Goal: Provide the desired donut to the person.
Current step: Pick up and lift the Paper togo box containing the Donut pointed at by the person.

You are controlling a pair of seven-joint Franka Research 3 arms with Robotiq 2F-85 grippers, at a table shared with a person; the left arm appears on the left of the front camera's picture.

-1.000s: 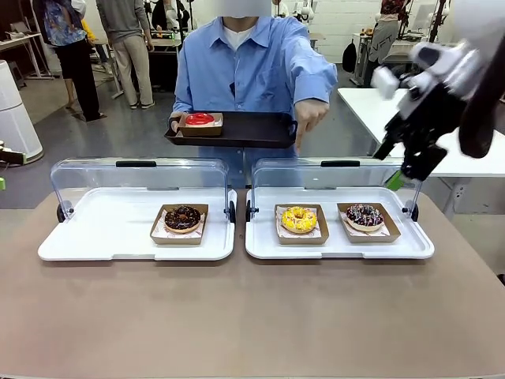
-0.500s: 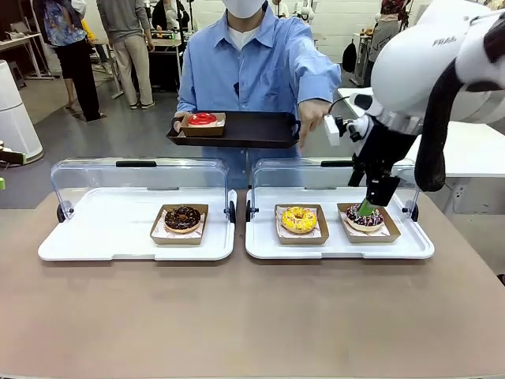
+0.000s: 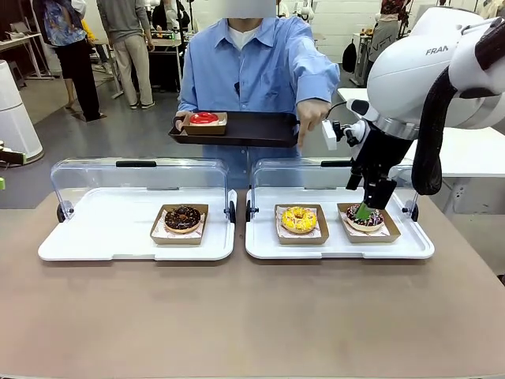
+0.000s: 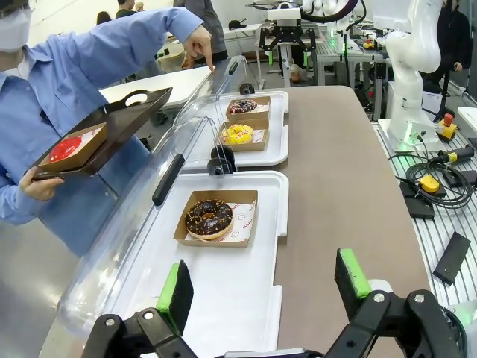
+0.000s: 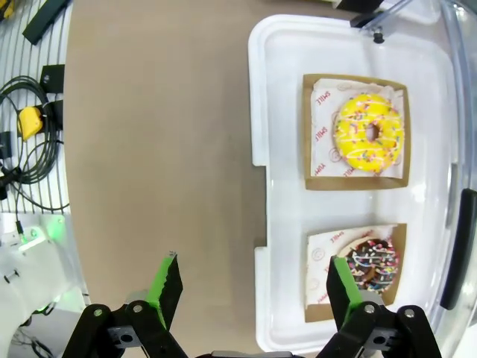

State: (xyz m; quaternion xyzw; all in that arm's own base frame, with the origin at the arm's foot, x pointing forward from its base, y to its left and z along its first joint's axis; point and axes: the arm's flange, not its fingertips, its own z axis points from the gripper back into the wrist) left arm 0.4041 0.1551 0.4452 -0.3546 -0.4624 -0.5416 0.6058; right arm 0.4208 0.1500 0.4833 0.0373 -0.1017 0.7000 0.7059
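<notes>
Right gripper, fingers apart, poised over the sprinkled chocolate donut at the right end of the right tray, seemingly the choice of the person's pointing hand; left gripper likewise apart.

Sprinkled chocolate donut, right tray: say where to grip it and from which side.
Probably grip its cardboard box by two opposite walls, coming straight down: the sprinkled chocolate donut lies flat with icing up, and the raised clear lid blocks the far side.
</notes>
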